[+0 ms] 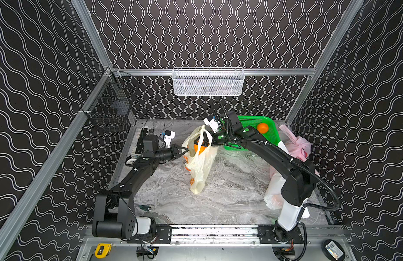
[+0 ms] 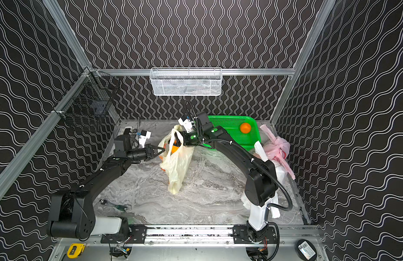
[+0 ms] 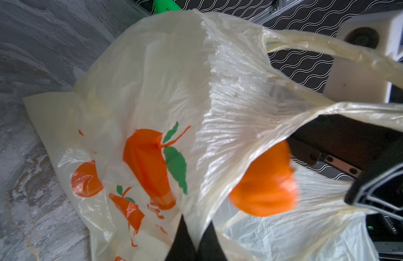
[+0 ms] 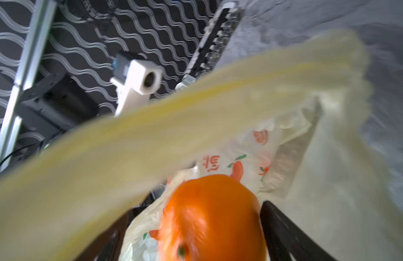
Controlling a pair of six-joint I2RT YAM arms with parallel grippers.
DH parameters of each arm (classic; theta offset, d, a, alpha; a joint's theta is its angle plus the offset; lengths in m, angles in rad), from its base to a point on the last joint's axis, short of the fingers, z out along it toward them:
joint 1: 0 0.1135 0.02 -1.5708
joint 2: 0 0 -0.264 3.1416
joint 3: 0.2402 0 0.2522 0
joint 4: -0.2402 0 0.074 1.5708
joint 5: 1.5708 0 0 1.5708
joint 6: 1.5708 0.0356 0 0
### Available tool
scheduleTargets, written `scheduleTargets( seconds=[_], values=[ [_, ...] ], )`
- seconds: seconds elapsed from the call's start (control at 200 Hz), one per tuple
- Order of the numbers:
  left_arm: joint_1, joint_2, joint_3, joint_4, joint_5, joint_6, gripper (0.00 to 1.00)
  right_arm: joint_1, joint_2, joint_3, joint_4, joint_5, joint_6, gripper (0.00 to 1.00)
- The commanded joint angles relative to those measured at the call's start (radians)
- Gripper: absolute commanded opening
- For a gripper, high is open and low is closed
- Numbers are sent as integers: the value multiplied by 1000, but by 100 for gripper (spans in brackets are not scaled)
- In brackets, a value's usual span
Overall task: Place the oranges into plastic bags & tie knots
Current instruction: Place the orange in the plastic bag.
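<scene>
The pale yellow plastic bag with orange prints stands mid-table, its mouth held up. My left gripper is shut on the bag's near rim. My right gripper reaches into the mouth under a handle loop. It is open, and a blurred orange sits between its fingers, with a gap at one finger. One more orange lies in the green basket. A pink bag and a white bag lie at the right edge.
A white mesh basket hangs on the back rail and a black wire basket on the left rail. A small tool lies near the left arm's base. A yellow tape measure sits on the front frame.
</scene>
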Motion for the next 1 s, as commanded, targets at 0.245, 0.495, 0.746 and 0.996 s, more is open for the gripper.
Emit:
scheduleTargets(
  seconds=[0.245,0.495,0.746,0.996],
  values=[
    [5,2,33,-55,-15,47,0,-10,-247,-156,-4,359,-28,88],
    [4,-11,152,-407,-145,268,0,-119,-381,-319,61,605,53,88],
    [5,-11,252,-654,-267,421,0,-305,-225,-324,145,503,141,89],
    [5,1,318,-780,-397,502,0,-368,117,-70,154,372,141,87]
  ],
)
